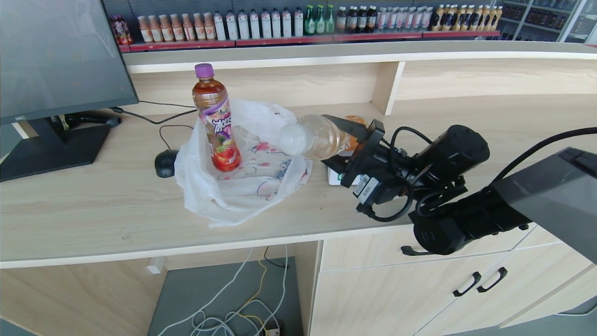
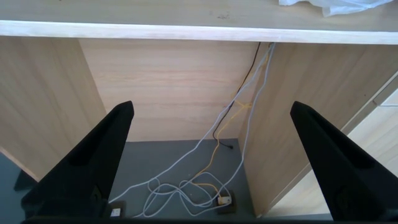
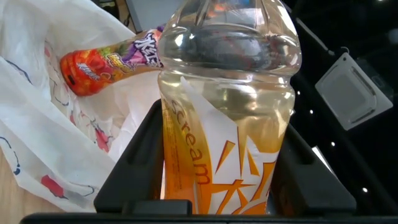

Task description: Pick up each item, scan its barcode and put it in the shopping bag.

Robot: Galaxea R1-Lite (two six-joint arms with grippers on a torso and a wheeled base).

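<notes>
below counter point(image 2: 124, 28) edge, left wrist view: left gripper point(image 2: 211, 109) fingers wide apart, floor cables point(image 2: 186, 190) beyond. head view: right gripper point(image 1: 333, 140) clamped on clear bottle point(image 1: 312, 136), held sideways, cap at bag point(image 1: 242, 186) right rim. right wrist view: orange label between fingers. bag on counter holds upright tea bottle point(image 1: 216, 119). mouse point(image 1: 164, 163) just beside bag; monitor point(image 1: 56, 56) farther left.
</notes>
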